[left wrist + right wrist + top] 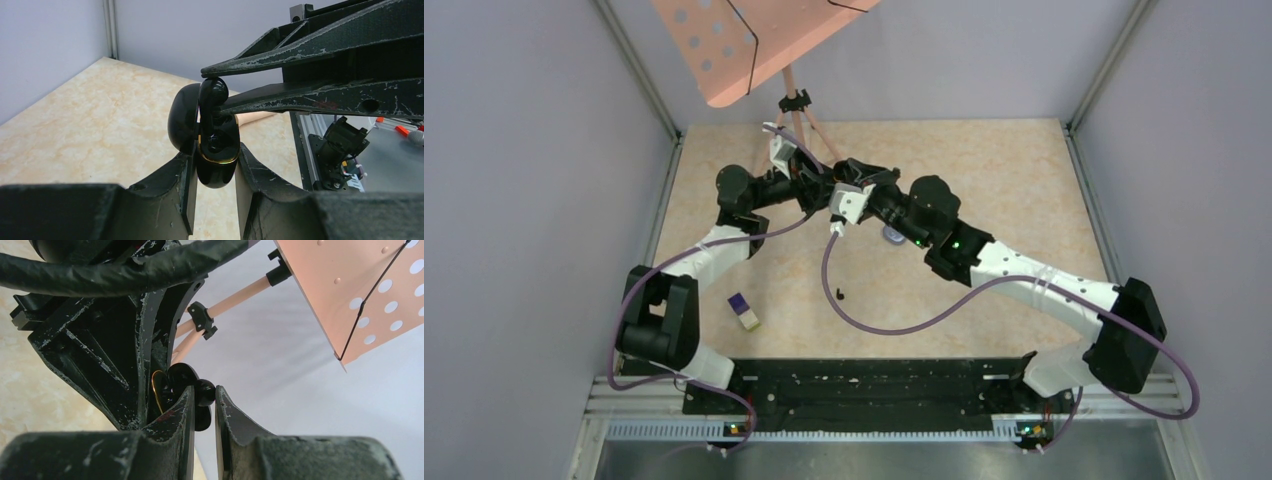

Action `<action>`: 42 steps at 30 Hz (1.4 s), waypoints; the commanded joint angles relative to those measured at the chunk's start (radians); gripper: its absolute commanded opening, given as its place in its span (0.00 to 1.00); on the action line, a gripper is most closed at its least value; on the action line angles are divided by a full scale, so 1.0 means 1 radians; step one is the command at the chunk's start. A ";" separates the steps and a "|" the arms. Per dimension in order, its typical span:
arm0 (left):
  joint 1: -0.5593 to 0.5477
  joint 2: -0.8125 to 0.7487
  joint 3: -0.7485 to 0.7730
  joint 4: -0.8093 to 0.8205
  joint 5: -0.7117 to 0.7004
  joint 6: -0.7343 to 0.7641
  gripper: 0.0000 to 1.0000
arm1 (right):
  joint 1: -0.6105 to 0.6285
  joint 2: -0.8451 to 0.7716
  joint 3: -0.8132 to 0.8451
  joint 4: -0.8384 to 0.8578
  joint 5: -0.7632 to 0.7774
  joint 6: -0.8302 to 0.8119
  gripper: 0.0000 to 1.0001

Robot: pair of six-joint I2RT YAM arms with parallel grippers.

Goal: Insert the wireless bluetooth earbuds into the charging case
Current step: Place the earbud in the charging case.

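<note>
Above mid-table, the left gripper (215,154) clamps one black case (220,172); the right gripper (204,392) pinches one black earbud (212,92) at it. One second earbud (839,293) and one block (744,311) lie nearer.

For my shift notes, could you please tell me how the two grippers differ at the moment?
The left gripper is shut on the open black charging case; the right gripper pinches a tiny black earbud. The left gripper is spread wider than the right gripper. Both are shut on something, meeting mid-air.
</note>
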 commanded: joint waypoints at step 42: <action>-0.002 -0.015 0.053 0.025 -0.014 -0.011 0.00 | -0.001 -0.015 0.007 -0.042 -0.034 0.035 0.00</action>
